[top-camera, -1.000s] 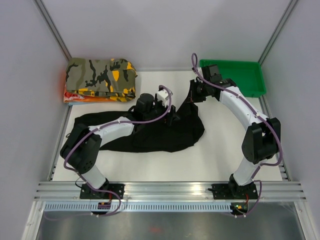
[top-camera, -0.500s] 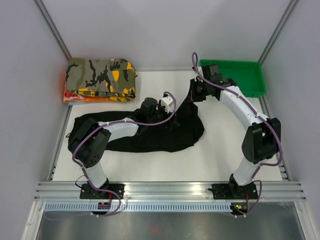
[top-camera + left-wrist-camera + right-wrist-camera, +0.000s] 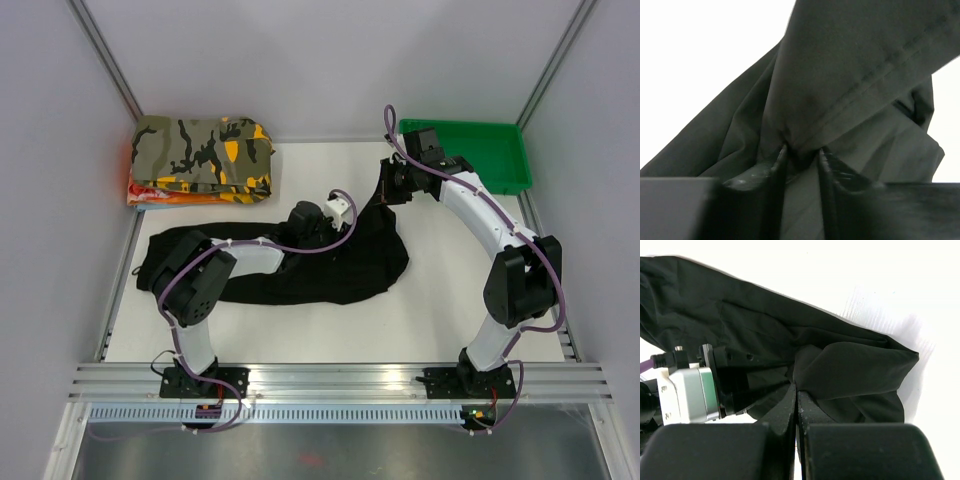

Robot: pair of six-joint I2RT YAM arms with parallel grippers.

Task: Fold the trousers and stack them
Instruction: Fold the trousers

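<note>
The left gripper (image 3: 801, 151), pinching the trousers (image 3: 372, 268), has moved down while its arm's elbow swung inward.

trousers (image 3: 300, 270): on table (image 3: 450, 300), under and left of left gripper (image 3: 801, 150), a fold in each gripper | right gripper (image 3: 796, 385): just right of and behind left gripper | bin (image 3: 480, 150): right of right gripper | folded garment (image 3: 200, 155): left of and behind left gripper

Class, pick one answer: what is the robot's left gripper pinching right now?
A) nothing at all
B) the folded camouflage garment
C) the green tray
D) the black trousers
D: in the left wrist view, the left gripper has a fold of the black trousers clamped between its fingertips.
</note>
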